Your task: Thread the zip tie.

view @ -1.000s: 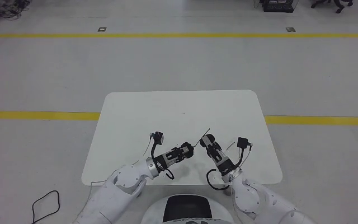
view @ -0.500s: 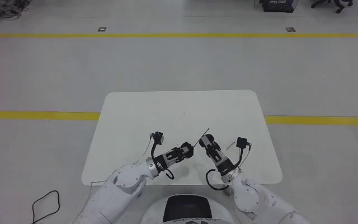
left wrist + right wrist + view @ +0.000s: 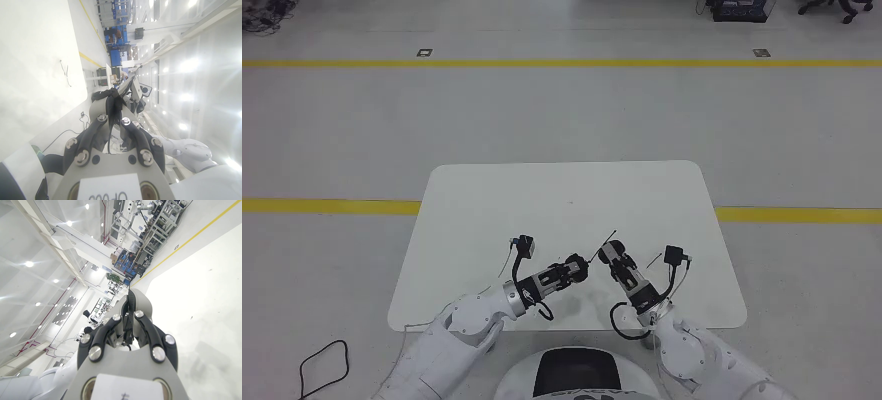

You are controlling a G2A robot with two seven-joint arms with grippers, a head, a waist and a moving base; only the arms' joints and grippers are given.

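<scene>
Right now both arms sit over the strip of the white worktop point(image 3: 542, 190) along its edge nearest the robot, about midway along that edge, with the tips of the two tools almost meeting. The right tool point(image 3: 608, 252) has its fingers pressed narrow on the black zip tie point(image 3: 608, 241). In the right wrist view the ribbed strap point(image 3: 131, 313) runs up between the two pale fingertips, and its thin pointed end pokes out past them. From above, that free end shows as a fine dark line slanting away from the tools towards the far right corner of the worktop. The left tool point(image 3: 580, 267) lies just beside the right one, on the side of the left edge and angled towards it. In the left wrist view its fingers point(image 3: 102, 118) are drawn close together on a dark strip, which looks like another part of the same tie, though the clamped part itself is hard to make out. The tie is held up between the two tools and does not lie flat on the worktop.
</scene>
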